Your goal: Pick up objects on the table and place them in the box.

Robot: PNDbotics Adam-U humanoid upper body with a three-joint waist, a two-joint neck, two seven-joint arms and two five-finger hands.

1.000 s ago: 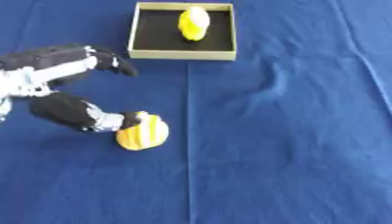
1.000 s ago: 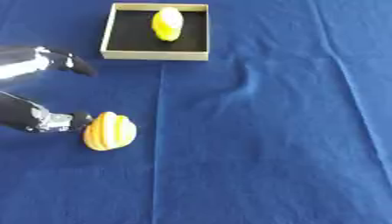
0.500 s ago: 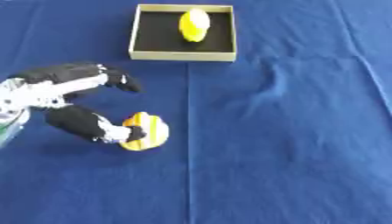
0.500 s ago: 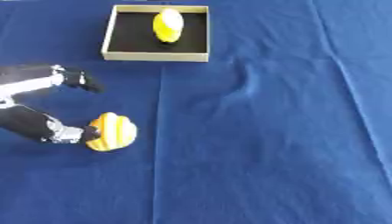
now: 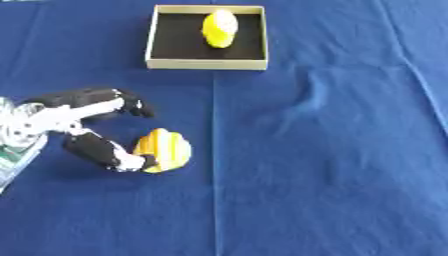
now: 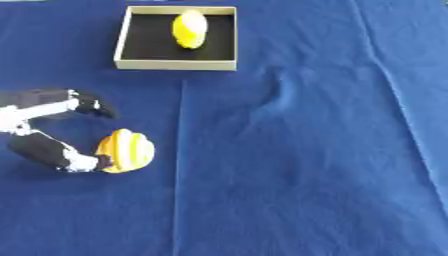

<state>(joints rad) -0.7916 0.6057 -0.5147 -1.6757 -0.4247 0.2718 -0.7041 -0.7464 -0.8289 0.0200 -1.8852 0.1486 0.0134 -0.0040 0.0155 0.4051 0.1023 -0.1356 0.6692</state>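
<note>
A round yellow object with orange stripes (image 5: 164,150) lies on the blue cloth at the left. My left hand (image 5: 72,120) reaches in from the left edge and stands open around it. Its thumb (image 5: 105,152) touches the object's near-left side, while the fingers (image 5: 101,97) stretch out above it, apart from it. A cream-rimmed box with a black floor (image 5: 206,62) sits at the far centre, and a yellow lemon-like object (image 5: 219,28) lies inside it. My right hand shows in neither view.
The blue cloth (image 5: 332,165) covers the whole table, with a raised wrinkle (image 5: 306,97) right of centre and a straight fold line running down the middle.
My left hand has sunk lower around the striped object. The object has stayed in place with the thumb against it.
</note>
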